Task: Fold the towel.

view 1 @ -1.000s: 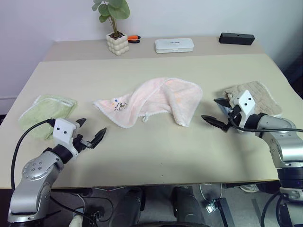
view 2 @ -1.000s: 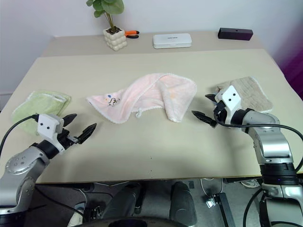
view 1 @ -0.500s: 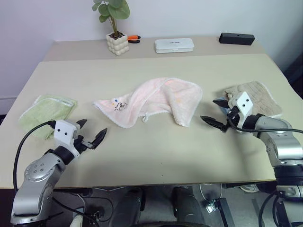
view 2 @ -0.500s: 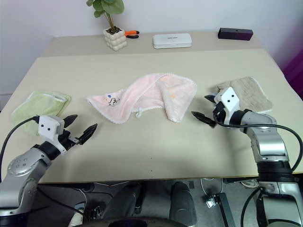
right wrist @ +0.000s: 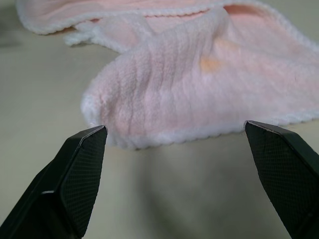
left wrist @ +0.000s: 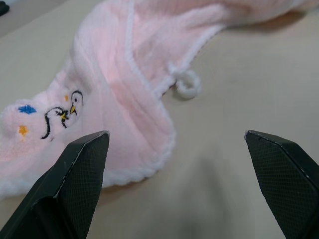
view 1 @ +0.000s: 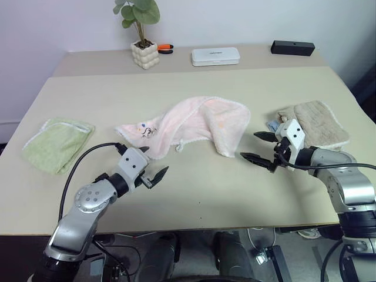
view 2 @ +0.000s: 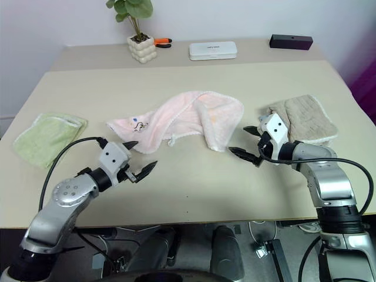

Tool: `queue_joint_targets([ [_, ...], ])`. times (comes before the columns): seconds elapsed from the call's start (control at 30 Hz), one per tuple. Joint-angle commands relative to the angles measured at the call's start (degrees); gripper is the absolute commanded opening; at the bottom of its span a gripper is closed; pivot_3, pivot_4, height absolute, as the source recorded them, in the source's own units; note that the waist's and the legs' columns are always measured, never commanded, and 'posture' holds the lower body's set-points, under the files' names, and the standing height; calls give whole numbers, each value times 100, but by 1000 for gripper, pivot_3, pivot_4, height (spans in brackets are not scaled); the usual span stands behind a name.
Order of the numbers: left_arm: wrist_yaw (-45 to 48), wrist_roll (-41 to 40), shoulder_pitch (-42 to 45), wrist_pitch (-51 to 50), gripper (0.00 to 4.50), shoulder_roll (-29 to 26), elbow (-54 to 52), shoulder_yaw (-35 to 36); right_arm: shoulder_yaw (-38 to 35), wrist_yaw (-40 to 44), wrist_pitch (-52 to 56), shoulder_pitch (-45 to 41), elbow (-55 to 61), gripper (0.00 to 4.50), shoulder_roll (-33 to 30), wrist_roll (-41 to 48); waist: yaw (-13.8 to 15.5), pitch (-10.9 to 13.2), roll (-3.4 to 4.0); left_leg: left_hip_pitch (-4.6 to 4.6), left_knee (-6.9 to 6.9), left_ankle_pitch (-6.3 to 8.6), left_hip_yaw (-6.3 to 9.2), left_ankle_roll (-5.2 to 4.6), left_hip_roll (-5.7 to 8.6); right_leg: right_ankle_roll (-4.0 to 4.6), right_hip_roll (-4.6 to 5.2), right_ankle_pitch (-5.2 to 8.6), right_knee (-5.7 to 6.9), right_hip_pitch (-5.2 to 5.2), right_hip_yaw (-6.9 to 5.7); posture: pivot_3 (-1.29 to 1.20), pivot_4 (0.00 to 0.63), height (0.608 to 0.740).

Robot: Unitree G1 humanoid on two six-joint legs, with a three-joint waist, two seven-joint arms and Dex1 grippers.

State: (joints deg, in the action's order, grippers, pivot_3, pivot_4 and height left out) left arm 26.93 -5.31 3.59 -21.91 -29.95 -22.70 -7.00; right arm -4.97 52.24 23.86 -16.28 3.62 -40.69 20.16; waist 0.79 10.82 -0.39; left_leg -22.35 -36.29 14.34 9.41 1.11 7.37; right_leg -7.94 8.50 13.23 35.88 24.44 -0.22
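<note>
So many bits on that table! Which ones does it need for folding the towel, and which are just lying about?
For the job:
- pink towel
- left end effector, open
- right end effector, open

Lying about:
- green towel
- beige towel
- potted plant
- white box
- black box

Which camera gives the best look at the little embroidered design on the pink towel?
The left wrist view: the embroidered motif on the pink towel is close and clear, a dark outline with yellow bits and a blue dot beside it. Both eye views show it as a tiny dark mark near the towel's left corner. The right wrist view shows plain pink folds.
</note>
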Motion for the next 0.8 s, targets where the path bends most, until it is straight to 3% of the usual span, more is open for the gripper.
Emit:
queue_joint_targets([
  [0.03,-48,420,350,301,4453,47,364,-256,-12,-250,105,-39,533,4500,133,67,-2,-1,-1,0,-1,0,0,0,0,0,0,0,1,0,0,0,150,740],
  [0.37,260,969,1081,188,4453,-127,1373,-578,-173,-698,345,265,1146,4500,210,137,-4,-3,-2,0,-3,-1,2,1,2,-2,1,0,4,0,0,0,150,740],
  [0.47,348,998,1073,257,3160,-165,1401,-576,-193,-782,342,326,1229,4500,231,150,-23,-3,-2,3,-4,-1,1,1,2,-2,1,-1,9,0,0,0,150,740],
  [0.67,395,1027,1013,312,167,-288,1347,-414,-94,-915,314,224,1249,4500,322,155,-17,-3,-2,6,-4,-3,1,4,0,-2,-1,-1,14,0,0,0,150,740],
  [0.8,291,1075,927,317,33,-413,1268,-193,-22,-900,244,63,1144,4500,369,109,-22,-2,-2,6,-4,-3,2,4,0,-2,-1,-1,14,0,0,0,150,740],
])
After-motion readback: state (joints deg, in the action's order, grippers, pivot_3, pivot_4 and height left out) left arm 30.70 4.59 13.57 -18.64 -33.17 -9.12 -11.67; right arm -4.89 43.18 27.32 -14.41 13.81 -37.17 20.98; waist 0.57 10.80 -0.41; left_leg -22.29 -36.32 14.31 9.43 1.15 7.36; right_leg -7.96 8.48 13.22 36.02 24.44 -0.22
